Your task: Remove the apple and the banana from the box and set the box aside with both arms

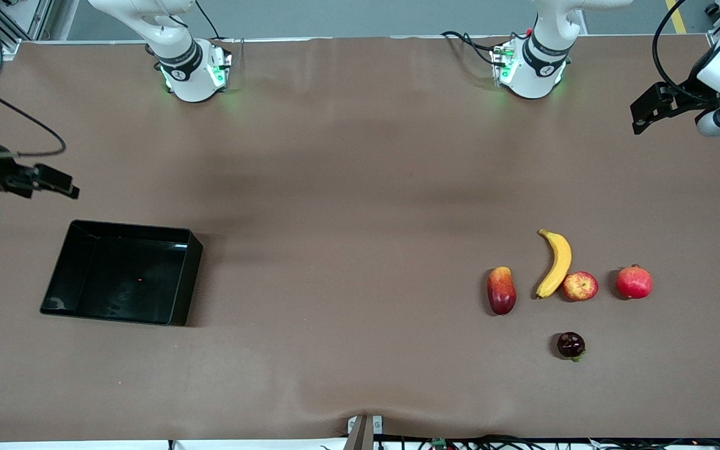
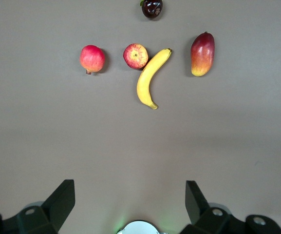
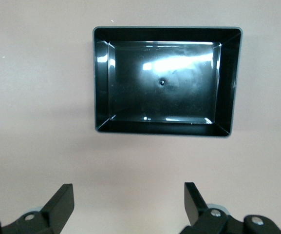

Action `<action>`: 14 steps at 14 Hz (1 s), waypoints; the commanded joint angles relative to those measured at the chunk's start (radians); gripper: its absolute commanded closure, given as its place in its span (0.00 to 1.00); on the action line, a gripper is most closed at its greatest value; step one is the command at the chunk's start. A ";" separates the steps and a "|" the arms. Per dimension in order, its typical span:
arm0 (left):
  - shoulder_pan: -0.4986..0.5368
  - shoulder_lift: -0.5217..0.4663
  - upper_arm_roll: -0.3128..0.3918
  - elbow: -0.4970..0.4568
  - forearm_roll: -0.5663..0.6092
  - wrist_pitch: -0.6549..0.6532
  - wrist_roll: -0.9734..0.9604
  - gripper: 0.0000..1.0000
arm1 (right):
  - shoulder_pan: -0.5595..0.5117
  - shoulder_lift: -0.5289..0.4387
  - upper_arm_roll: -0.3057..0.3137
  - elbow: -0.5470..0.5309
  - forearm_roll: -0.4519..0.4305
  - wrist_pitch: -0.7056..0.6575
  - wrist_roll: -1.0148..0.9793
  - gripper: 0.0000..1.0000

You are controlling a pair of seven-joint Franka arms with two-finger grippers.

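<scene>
Brown table cover (image 1: 347, 187) under both arms. Right gripper (image 1: 54, 181) hangs over bare cover at the right arm's end, fingers spread wide, holding nothing. Black box (image 1: 191, 275) sits nearer the front camera than that gripper, empty. Toward the left arm's end: mango (image 1: 501, 290), banana (image 1: 555, 262) touching apple (image 1: 580, 286), then pomegranate (image 1: 634, 282); dark fruit (image 1: 570, 345) nearer the camera. Left gripper (image 1: 647, 112) over bare cover there, fingers wide apart, empty.
</scene>
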 commanded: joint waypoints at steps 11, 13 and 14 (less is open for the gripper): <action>-0.006 -0.013 0.004 -0.010 -0.016 0.019 -0.006 0.00 | -0.013 -0.132 0.086 0.055 -0.093 -0.206 0.053 0.00; -0.006 -0.013 0.004 -0.008 -0.017 0.017 -0.002 0.00 | -0.014 -0.132 0.081 0.042 -0.093 -0.194 0.057 0.00; -0.006 -0.012 0.004 -0.007 -0.017 0.017 -0.002 0.00 | -0.013 -0.129 0.080 0.042 -0.093 -0.183 0.057 0.00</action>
